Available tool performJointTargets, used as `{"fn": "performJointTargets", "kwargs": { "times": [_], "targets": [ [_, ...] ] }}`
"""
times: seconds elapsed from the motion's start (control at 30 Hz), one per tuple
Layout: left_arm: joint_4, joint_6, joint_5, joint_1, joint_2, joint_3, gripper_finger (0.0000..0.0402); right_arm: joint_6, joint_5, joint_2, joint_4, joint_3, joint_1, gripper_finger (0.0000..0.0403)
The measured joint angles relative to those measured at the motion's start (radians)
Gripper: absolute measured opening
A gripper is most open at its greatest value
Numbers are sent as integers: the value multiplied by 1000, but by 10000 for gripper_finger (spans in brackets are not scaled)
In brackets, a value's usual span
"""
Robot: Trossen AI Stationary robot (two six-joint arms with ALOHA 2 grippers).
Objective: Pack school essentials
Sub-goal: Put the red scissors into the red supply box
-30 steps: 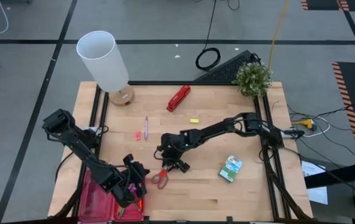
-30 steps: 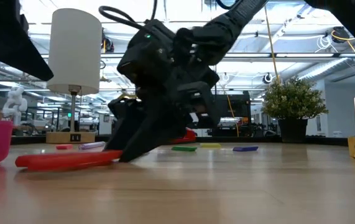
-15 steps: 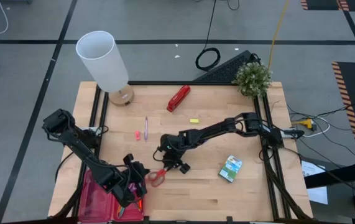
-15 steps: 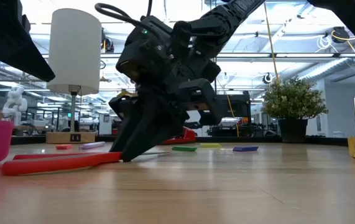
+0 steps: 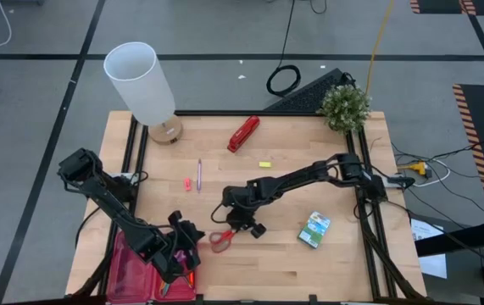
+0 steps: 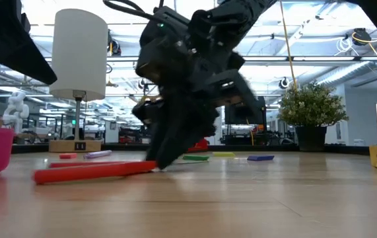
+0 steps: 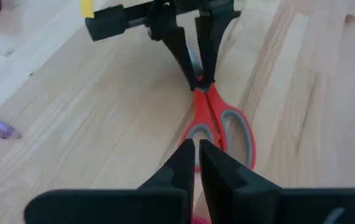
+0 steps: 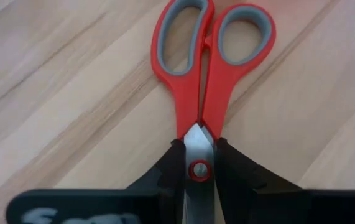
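Red-handled scissors (image 5: 220,240) lie shut on the wooden table, handles toward my left arm. My right gripper (image 5: 235,224) is shut on them at the blade end and leans down over them in the low view (image 6: 165,155). My left gripper (image 7: 196,149) is shut, its tips held well above the handle loops (image 7: 217,127), near the table's front left (image 5: 192,243). Farther back lie a purple pen (image 5: 198,174), a pink eraser (image 5: 188,183) and a yellow eraser (image 5: 264,164). The green crayon box (image 5: 314,229) lies flat at the right. My left gripper's tips stand over the scissors' handle end; they do not touch it. My right gripper pinches the shut blades at the pivot screw (image 8: 197,169) between its two fingers (image 8: 176,155). The fingers slant down from the right. The handles (image 6: 89,173) rest on the table.
A pink bin (image 5: 136,269) sits at the front left corner beside my left arm. A white lamp (image 5: 140,80), a red stapler (image 5: 243,133) and a potted plant (image 5: 344,106) stand along the far edge. Bare wood lies in the middle and front right.
My right gripper has slid the scissors along the table, first a little toward the left arm, then back toward the right, and now stands steeper over them. The handles have stayed on the table.
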Motion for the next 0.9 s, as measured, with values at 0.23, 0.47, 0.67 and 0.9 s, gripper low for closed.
{"fn": "performJointTargets", "kwargs": {
  "times": [0.23, 0.47, 0.67, 0.9],
  "targets": [
    [123, 83, -11, 27, 1, 0, 29, 48, 11, -63, -94, -2, 17, 59],
    [337, 217, 35, 71, 62, 2, 112, 93, 16, -79, -144, -1, 20, 60],
    [510, 323, 174, 126, 173, 2, 188, 104, 11, -80, -151, 0, 19, 60],
    [550, 328, 265, 162, 258, 2, 190, 170, 8, -81, -172, 1, 17, 61]
  ]
}}
